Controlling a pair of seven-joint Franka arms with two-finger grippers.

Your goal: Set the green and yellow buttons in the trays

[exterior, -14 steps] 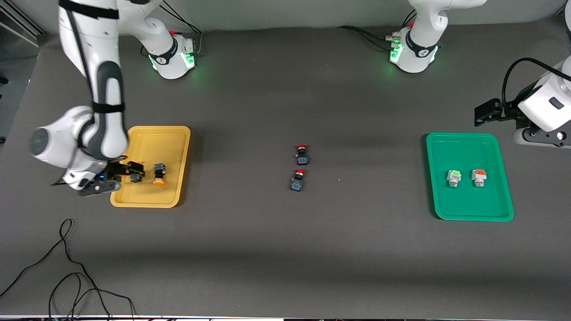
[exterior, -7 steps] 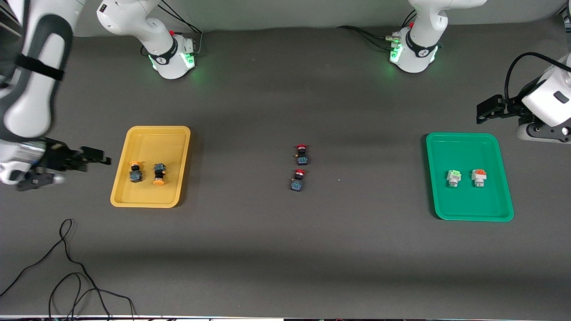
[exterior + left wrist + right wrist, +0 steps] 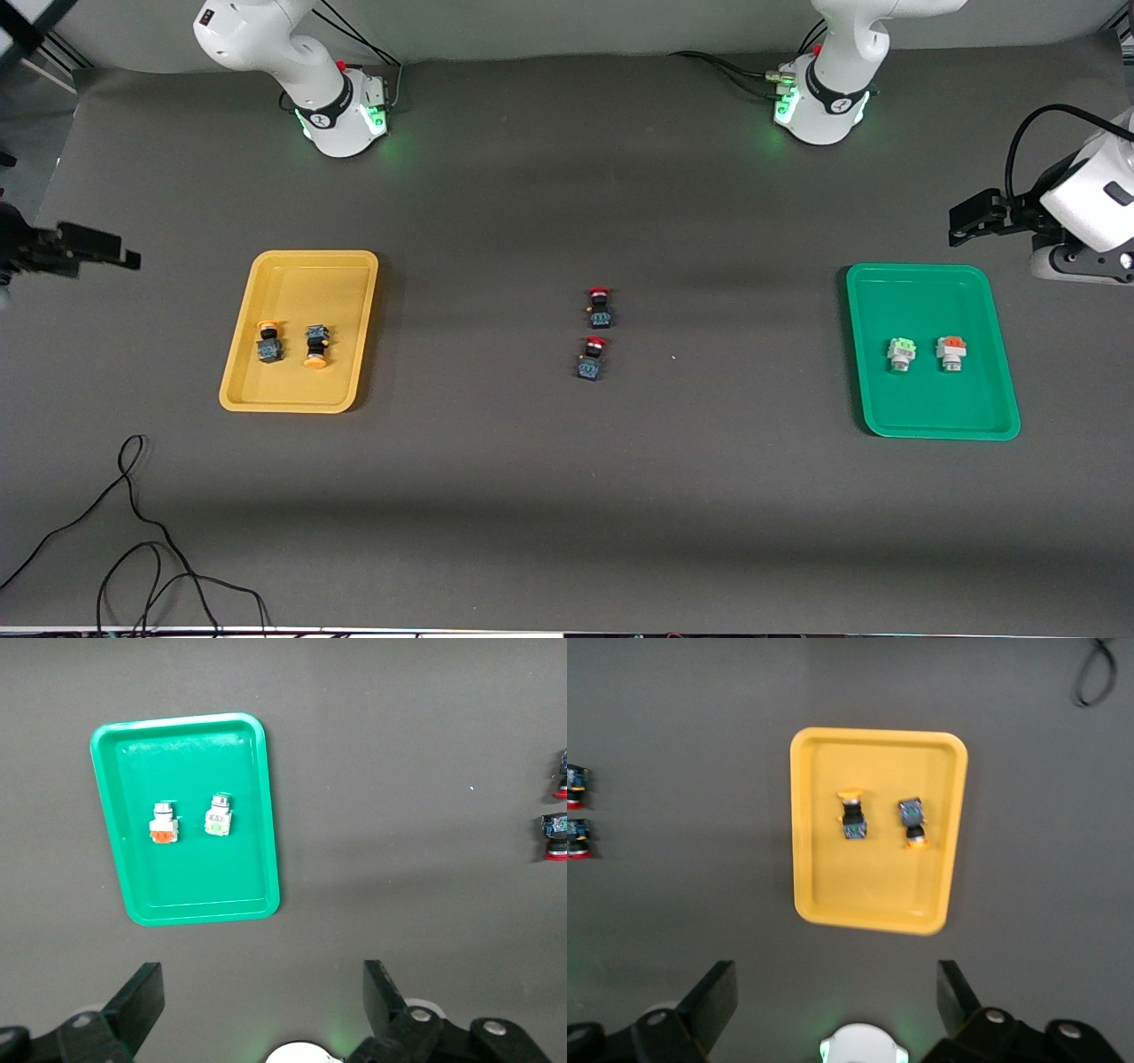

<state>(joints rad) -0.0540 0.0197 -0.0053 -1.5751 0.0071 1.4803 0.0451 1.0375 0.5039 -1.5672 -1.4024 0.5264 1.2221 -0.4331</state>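
Front view: two yellow buttons [image 3: 269, 341] are seen in the yellow tray [image 3: 299, 271], the green button [image 3: 901, 352] in the green tray [image 3: 917, 281]. Left tool [image 3: 261, 1005] and right tool [image 3: 837, 999] are wide open, empty, raised beside their trays. Placing is judged finished; only retreat is needed.

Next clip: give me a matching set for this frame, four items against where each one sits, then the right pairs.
Items:
1. yellow-capped buttons
2. green-capped button
3. red-capped buttons
4. right pincer

Places:
A. on the bare table, mid-table
B. in the yellow tray
C. up by the table's edge at the right arm's end, open
D. in the green tray

Pairs: 1-B, 2-D, 3-A, 4-C
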